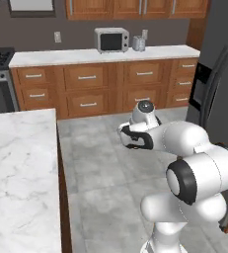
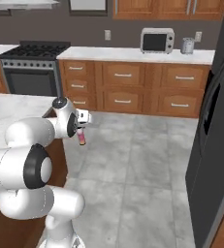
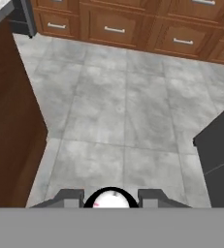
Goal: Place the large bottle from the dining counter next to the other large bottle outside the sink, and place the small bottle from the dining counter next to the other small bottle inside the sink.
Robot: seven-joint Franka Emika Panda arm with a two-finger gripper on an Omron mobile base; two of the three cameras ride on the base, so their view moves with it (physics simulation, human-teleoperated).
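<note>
Island counter [image 1: 17,173]: white, grey-veined marble top over a brown wooden base [image 3: 9,121], at the left of the left base view, a corner of it [image 2: 11,109] behind the arm in the right base view. Back counter [image 1: 105,55]: pale top along the wall over wooden drawers, carrying a microwave [image 1: 111,39] and, just beside it to the right, a small grey appliance [image 1: 138,43]. Floor [image 3: 123,116]: grey tiles between the two counters.
</note>
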